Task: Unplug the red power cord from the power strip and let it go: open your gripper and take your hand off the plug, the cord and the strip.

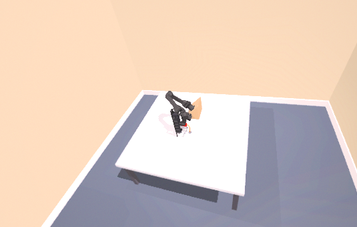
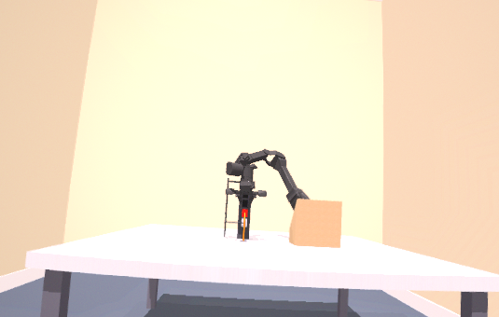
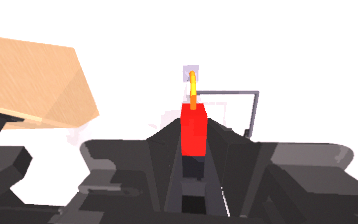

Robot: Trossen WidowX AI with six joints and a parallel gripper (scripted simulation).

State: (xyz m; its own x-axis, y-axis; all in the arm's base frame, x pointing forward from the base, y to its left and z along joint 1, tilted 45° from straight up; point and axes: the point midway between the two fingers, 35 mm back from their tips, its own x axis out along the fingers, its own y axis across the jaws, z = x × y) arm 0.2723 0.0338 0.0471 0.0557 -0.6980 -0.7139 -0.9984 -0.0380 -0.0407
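Item: red plug (image 3: 194,131), which we find clamped between the dark fingers of our tool (image 3: 194,150), an orange cord (image 3: 192,90) running from it to a small grey block (image 3: 191,73) on the white desk (image 3: 290,60). Tool (image 2: 244,219) points straight down, closed narrow on the plug (image 2: 244,213), low over the desk (image 2: 154,261). A tan box (image 2: 317,223) stands near.

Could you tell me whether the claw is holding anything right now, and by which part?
Yes: the claw is shut on the red plug, its fingers pressing the plug's two sides.

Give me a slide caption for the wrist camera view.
Gripper shut on the red plug, its orange cord arching ahead over the white table, tan box at left.
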